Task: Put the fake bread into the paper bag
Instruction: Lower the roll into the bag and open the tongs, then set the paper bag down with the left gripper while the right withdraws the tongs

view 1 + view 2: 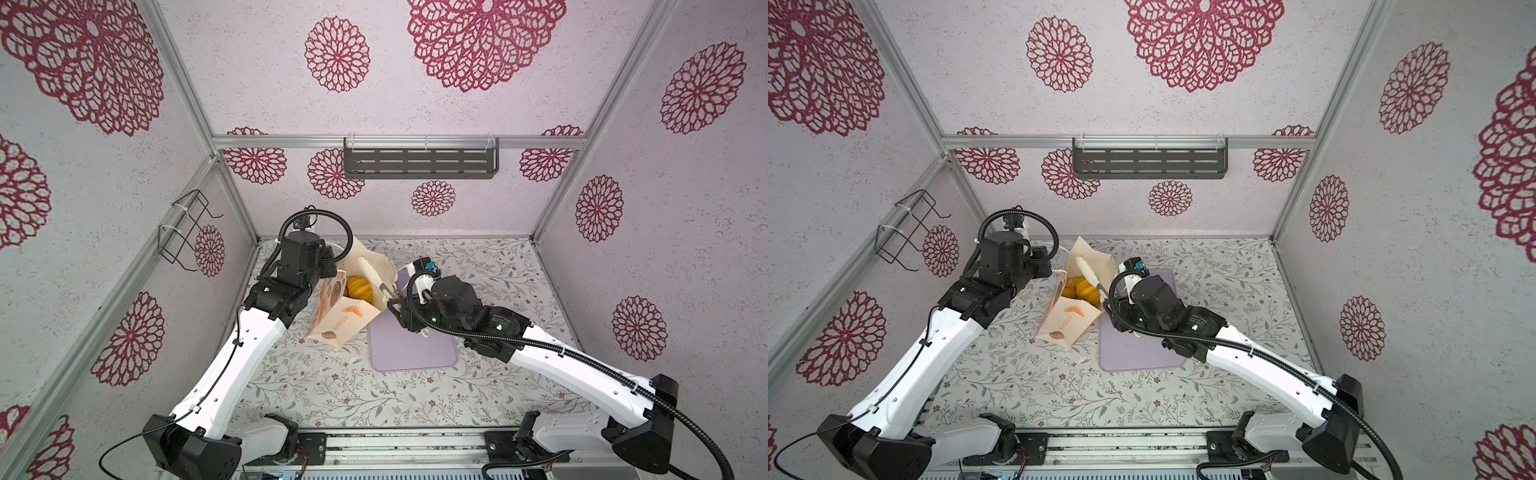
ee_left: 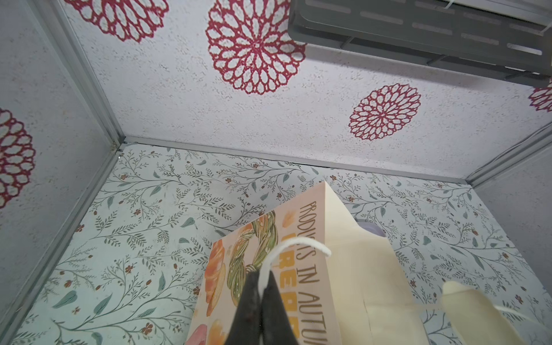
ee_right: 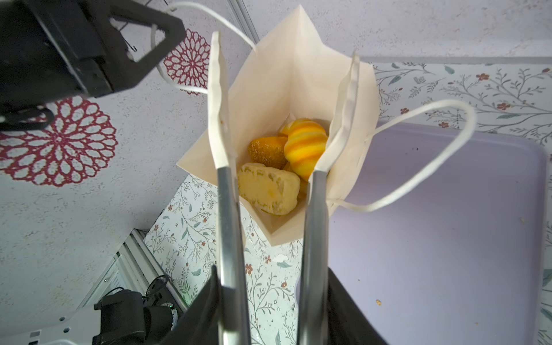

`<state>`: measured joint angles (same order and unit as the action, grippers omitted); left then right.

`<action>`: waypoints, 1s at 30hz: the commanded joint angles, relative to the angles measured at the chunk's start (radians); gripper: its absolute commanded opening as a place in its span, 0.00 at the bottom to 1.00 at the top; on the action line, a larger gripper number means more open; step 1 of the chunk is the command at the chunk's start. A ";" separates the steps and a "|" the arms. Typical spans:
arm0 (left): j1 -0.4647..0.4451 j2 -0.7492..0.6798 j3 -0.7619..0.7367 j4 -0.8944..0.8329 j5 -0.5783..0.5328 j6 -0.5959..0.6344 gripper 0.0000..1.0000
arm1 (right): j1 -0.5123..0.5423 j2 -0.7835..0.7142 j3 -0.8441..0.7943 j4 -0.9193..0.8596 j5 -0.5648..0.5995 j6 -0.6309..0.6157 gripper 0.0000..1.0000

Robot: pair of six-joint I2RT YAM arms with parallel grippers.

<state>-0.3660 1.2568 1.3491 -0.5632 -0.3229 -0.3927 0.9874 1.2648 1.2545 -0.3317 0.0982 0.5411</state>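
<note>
Standing on the desk (image 1: 316, 386) beside the lilac mat (image 1: 411, 349), the paper bag (image 1: 345, 322) holds the fake bread (image 3: 286, 161). We see our left gripper (image 2: 262, 294) pinched closed on a white cord handle (image 2: 294, 248), while our right gripper (image 3: 270, 176) hangs over the bag's mouth, holding tongs with their arms parted.

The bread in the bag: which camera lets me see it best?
The right wrist view: it looks straight into the open paper bag at the bread, showing several pieces. In both top views only a small orange-yellow patch shows through the mouth. The left wrist view shows only the bag's printed outside, no bread.
</note>
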 commanded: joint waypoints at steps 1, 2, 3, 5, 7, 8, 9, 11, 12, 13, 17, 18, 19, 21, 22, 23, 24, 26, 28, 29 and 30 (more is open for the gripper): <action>0.007 0.013 0.000 0.000 -0.065 -0.023 0.00 | 0.003 -0.090 0.052 0.033 0.079 -0.051 0.49; 0.008 0.017 0.005 -0.005 -0.077 -0.027 0.00 | 0.003 -0.111 0.044 0.042 0.093 -0.058 0.49; 0.010 0.021 0.011 -0.015 -0.085 -0.035 0.00 | 0.002 -0.134 0.032 0.055 0.106 -0.065 0.49; 0.021 0.021 0.009 -0.030 -0.090 -0.061 0.00 | 0.002 -0.177 0.007 0.072 0.130 -0.076 0.50; 0.034 0.015 -0.007 -0.039 -0.089 -0.092 0.00 | 0.000 -0.221 -0.016 0.072 0.161 -0.086 0.51; 0.041 0.007 -0.018 -0.041 -0.092 -0.107 0.00 | -0.004 -0.244 -0.029 0.069 0.174 -0.095 0.52; 0.048 0.002 -0.025 -0.046 -0.095 -0.119 0.00 | -0.005 -0.264 -0.040 0.064 0.189 -0.101 0.53; 0.062 -0.008 -0.031 -0.060 -0.103 -0.136 0.00 | -0.011 -0.303 -0.061 0.053 0.221 -0.112 0.53; 0.071 -0.013 -0.032 -0.068 -0.103 -0.143 0.00 | -0.014 -0.322 -0.073 0.044 0.242 -0.117 0.53; 0.077 -0.016 -0.032 -0.075 -0.103 -0.146 0.00 | -0.015 -0.340 -0.082 0.038 0.264 -0.117 0.53; 0.095 -0.038 -0.037 -0.103 -0.118 -0.162 0.00 | -0.029 -0.404 -0.128 0.000 0.334 -0.124 0.52; 0.100 -0.041 -0.040 -0.113 -0.127 -0.166 0.00 | -0.032 -0.416 -0.135 -0.011 0.342 -0.125 0.52; 0.105 -0.047 -0.043 -0.123 -0.133 -0.174 0.00 | -0.037 -0.429 -0.144 -0.022 0.351 -0.127 0.53; 0.116 -0.061 -0.056 -0.136 -0.137 -0.189 0.00 | -0.043 -0.450 -0.162 -0.041 0.367 -0.128 0.52; 0.121 -0.069 -0.065 -0.141 -0.140 -0.197 0.00 | -0.048 -0.462 -0.172 -0.051 0.373 -0.128 0.53; 0.126 -0.077 -0.074 -0.146 -0.145 -0.204 0.00 | -0.051 -0.471 -0.182 -0.059 0.378 -0.128 0.52; 0.128 -0.085 -0.082 -0.151 -0.151 -0.211 0.00 | -0.056 -0.477 -0.191 -0.065 0.379 -0.130 0.53; 0.140 -0.102 -0.099 -0.161 -0.153 -0.226 0.00 | -0.072 -0.482 -0.206 -0.085 0.377 -0.133 0.53; 0.149 -0.120 -0.113 -0.167 -0.158 -0.240 0.00 | -0.091 -0.476 -0.210 -0.113 0.368 -0.134 0.53; 0.153 -0.129 -0.119 -0.169 -0.159 -0.243 0.02 | -0.102 -0.473 -0.213 -0.123 0.362 -0.136 0.53; 0.157 -0.137 -0.124 -0.170 -0.159 -0.245 0.05 | -0.110 -0.468 -0.215 -0.130 0.355 -0.138 0.53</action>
<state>-0.2230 1.1473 1.2388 -0.7109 -0.4637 -0.6128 0.9001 0.8017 1.0298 -0.4610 0.4297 0.4335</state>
